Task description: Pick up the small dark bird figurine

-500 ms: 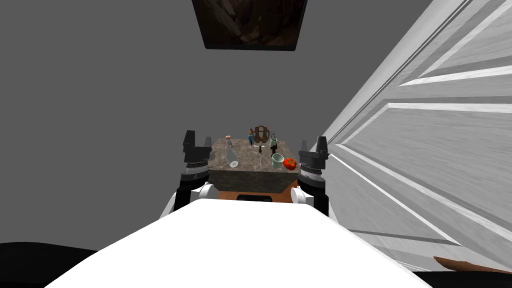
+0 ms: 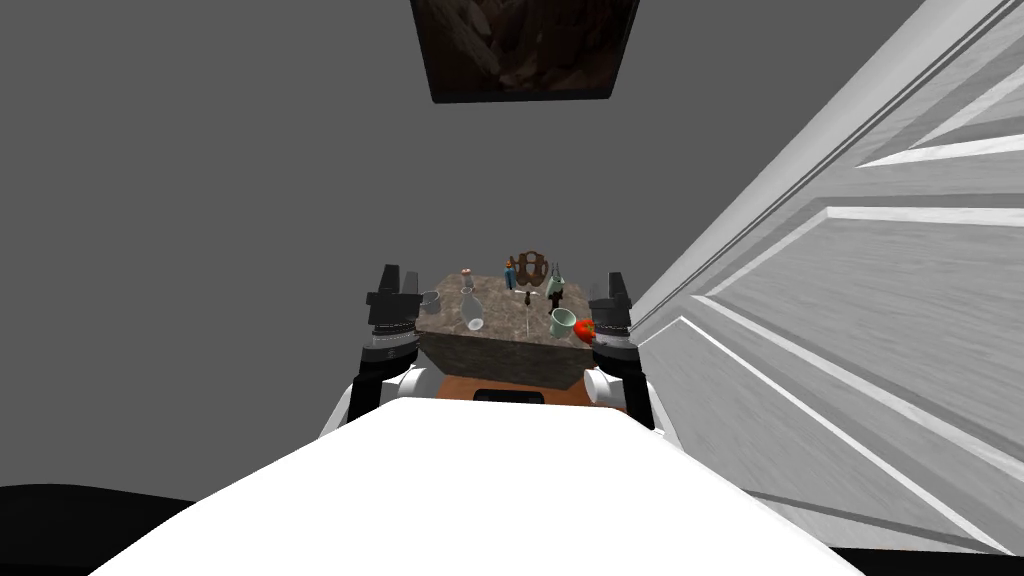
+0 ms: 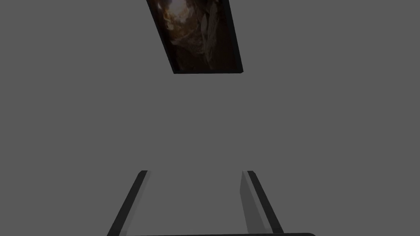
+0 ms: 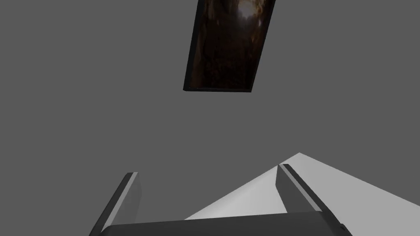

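The small dark bird figurine (image 2: 555,294) stood toward the far right of the stone-topped bench (image 2: 498,320), just behind a pale green mug (image 2: 562,321) and near a red tomato (image 2: 584,326). The left end effector (image 2: 392,284) hovered off the bench's left edge, and the right end effector (image 2: 612,292) off its right edge beside the tomato. Both had their fingers spread apart, holding nothing.

left gripper (image 3: 195,172): two thin light grey blade fingers (image 3: 250,205), dark outer edges, spread well apart
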Tool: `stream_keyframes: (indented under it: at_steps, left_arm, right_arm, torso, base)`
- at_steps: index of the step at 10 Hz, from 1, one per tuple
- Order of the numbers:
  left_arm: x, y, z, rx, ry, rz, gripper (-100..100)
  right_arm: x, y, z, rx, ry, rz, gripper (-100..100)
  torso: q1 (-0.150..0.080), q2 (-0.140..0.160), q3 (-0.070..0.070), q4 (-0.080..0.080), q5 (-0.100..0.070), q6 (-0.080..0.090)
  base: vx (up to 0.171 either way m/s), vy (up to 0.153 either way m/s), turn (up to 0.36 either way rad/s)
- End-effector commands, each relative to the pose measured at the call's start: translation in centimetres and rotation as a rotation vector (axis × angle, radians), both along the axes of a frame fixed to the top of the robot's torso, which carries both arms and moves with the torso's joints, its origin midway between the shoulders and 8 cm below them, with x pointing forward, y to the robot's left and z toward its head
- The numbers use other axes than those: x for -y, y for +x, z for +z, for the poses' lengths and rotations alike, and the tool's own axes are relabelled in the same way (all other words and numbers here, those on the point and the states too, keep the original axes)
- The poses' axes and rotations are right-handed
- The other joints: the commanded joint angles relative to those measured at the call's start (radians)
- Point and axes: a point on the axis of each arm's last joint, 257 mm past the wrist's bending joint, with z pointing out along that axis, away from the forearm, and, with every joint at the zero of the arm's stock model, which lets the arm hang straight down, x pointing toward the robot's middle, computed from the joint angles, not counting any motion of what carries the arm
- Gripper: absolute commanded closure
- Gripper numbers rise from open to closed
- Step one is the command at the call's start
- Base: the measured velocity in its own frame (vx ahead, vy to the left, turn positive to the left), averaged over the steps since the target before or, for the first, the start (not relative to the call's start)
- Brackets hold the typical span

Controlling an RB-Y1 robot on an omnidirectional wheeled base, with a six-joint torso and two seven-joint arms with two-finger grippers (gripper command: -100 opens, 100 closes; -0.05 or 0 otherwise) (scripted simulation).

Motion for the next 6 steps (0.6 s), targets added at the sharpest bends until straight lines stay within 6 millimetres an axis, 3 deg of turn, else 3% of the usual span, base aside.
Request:
stream_keyframes:
  at_steps: [1,3,6]
  left_arm:
    - [0.0,0.0,0.0,0.0,0.0,0.0,0]
    - [0.0,0.0,0.0,0.0,0.0,0.0,0]
    - [0.0,0.0,0.0,0.0,0.0,0.0,0]
  right_arm:
    - [0.4,1.9,-2.0,-0.068,-0.051,-0.021,-100]
    - [1.2,4.5,-3.8,-0.14,-0.124,-0.052,-100]
    - [2.0,6.3,-5.8,-0.211,-0.163,-0.077,-100]
  torso:
    - [0.0,0.0,0.0,0.0,0.0,0.0]
    - [0.0,0.0,0.0,0.0,0.0,0.0]
    - [0.0,0.0,0.0,0.0,0.0,0.0]
  base:
    - [-0.032,-0.018,0.187]
    - [-0.038,-0.013,0.219]
    - [-0.026,-0.006,0.119]
